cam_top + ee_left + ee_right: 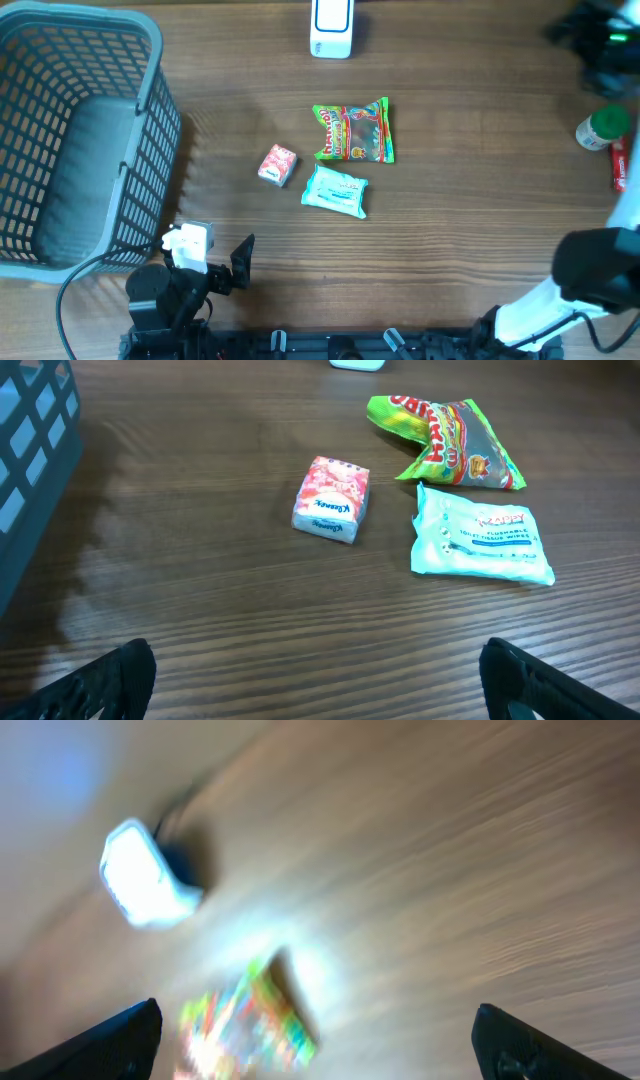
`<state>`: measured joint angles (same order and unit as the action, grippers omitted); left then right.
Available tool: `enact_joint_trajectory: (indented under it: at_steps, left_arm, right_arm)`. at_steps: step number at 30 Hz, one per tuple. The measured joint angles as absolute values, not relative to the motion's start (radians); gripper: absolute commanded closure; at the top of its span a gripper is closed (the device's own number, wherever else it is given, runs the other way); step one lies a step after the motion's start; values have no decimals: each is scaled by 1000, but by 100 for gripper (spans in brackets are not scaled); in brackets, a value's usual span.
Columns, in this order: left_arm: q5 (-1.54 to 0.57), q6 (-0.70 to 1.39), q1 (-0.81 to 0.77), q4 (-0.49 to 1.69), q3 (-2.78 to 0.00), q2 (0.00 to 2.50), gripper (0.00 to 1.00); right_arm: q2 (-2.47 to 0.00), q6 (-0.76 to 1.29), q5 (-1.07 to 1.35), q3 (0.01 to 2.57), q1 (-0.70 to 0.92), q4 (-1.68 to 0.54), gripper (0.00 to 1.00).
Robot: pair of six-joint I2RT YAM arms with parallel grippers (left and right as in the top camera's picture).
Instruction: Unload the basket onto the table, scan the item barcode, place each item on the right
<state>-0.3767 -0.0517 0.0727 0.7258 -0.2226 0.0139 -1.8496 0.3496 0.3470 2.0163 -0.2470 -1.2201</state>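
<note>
- Sitting at the table's [460, 200] left edge: grey mesh basket [155, 110]; only its own walls and floor show inside.
- Scanner [331, 28], white, is at the far edge, centre, well apart from the basket.
- Three items lie mid-table, in front of the scanner:
  - Candy bag [352, 131], green and lying flat, is the one nearest the scanner.
  - Wipes pack [335, 191], pale blue, sits just beside the candy bag on the near side. I can't tell whether they touch.
  - Tissue pack [278, 165], small and pink, lies to the left of both, apart from them.
- No barcode is readable on any of them in these views.
- Green-capped bottle [603, 130] and a red thing [618, 165] lie at the right edge, partly cut off.
- Nothing lies between the items and the scanner.
- Left gripper [215, 250] hangs low at the near left, beside the basket. Its jaws are spread wide, it holds and touches nothing, and it faces the three items.
- Right gripper [320, 1050] has its fingers at both frame edges, spread wide, with nothing between them. Its view is motion-blurred, with the scanner and candy bag smeared. Overhead it is only a dark blur at the far right.
</note>
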Motion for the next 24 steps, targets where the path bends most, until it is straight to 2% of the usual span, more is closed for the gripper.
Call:
enact_joint_trajectory:
  at_steps: [5,8,11,16,19,24]
  left_arm:
    - [-377,-52,73,726,-223,14,0]
    - [-377,-52,73,726,-223,14,0]
    - [-376,-52,73,726,-223,14,0]
    - [-377,-52,73,726,-223,14,0]
    - [-376,-52,73,726,-223,14,0]
    - [-377,-52,73,726,-223,14,0]
  right_arm:
    - [-1921,371,352,1929,115,-1209,0]
    - [-1946,381,295,1922,261,-1142,0]
    - [-1948,400,162,1922,375,-1130,0]
    - [-2046,414,-213,1923,598,-1127,0]
    - [-2159,432,-387,1923,699,-1109,0]
    - [-2289,479,-517,1921,715,-1090,1]
